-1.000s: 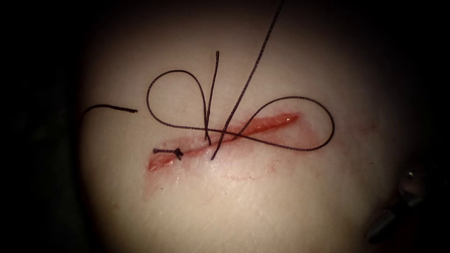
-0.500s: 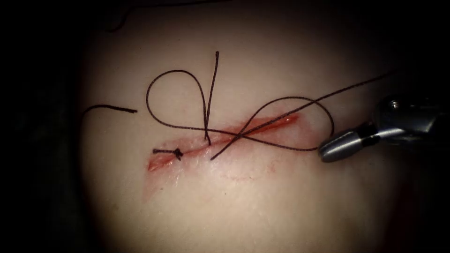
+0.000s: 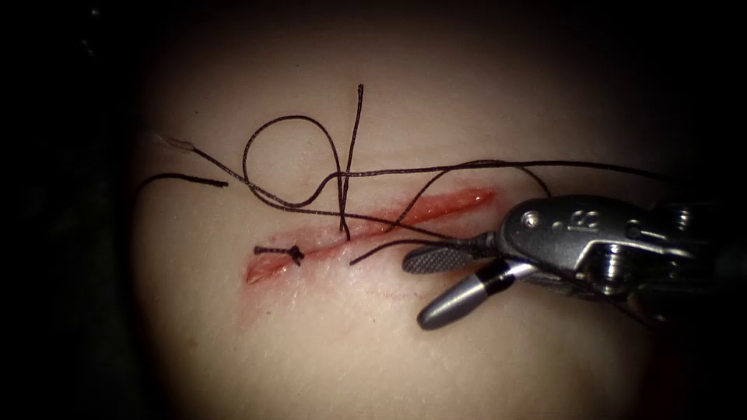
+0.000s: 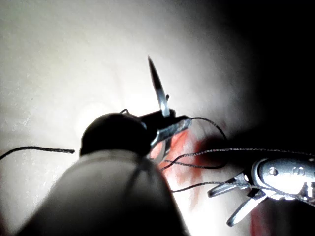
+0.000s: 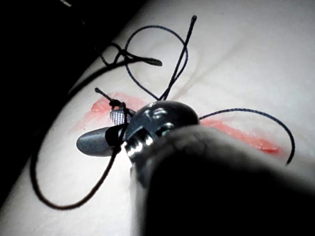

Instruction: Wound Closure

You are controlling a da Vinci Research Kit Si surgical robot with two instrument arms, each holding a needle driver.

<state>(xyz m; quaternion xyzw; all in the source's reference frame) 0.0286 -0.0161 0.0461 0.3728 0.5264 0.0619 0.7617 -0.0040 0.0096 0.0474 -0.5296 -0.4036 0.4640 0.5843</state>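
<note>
R claw [image 3: 414,290]: spread wide, pinching nothing. Comes in from the right in endoscope view and hovers just below the cut [image 3: 436,206], near its middle. Upper jaw shows its ridged face and lies close to the strand that comes out of the skin just below the cut. Contact with that strand: cannot tell. Also seen spread in L wrist view [image 4: 220,209] and R wrist view [image 5: 96,129].

L claw [image 4: 167,129]: pressed together on the needle [image 4: 158,88], per L wrist view. Sharp tip sticks out past the jaws, held clear of the tissue [image 3: 311,350] and not in it. Grip spot along the curve: cannot tell.

Thread [image 3: 280,120]: dark, lying slack on the tissue. Makes a round loop above the cut's left half, w/ one tail standing up beside the loop. Enters tissue at approx. the cut's middle. One long strand stretches across above the cut toward the far right, another toward upper left, ending at a pale sliver [image 3: 173,141] by the tissue's dark left edge. Whether that sliver is the needle: cannot tell.

Knot [image 3: 296,253]: small tied stitch near the cut's left end, w/ a short tail pointing left.

Cut thread piece [image 3: 187,180]: lying loose, left of the loop and well apart from the cut.

Red fluid [image 3: 459,200]: along the cut, brightest at its right end.
</note>
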